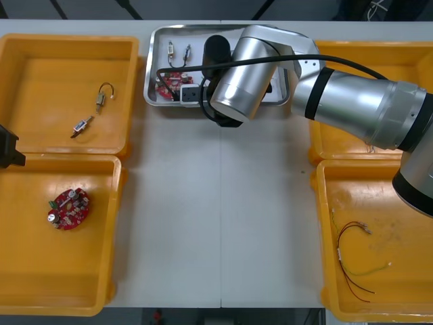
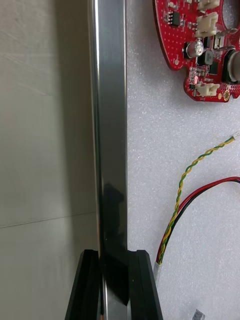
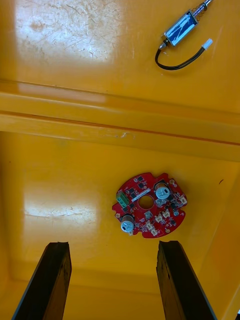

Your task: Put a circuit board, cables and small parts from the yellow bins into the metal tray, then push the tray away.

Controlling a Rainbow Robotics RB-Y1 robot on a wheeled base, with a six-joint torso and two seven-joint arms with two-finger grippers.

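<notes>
The right gripper point(image 2: 114, 256) clamps the near rim of the shiny rectangular metal tray point(image 1: 151, 68), upper centre, lying crosswise beyond it.

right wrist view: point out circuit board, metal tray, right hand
circuit board point(image 2: 180, 47), right wrist view, red face
metal tray point(image 2: 111, 125), right wrist view, shiny rim
right hand point(image 2: 114, 257), right wrist view, between fingertips

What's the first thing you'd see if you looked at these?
The big silver right arm reaching across the table, its black-fingered right hand clamped on the rim of the shiny metal tray at the far middle. Then the round red circuit board in the near left yellow bin, under the open left hand.
</notes>
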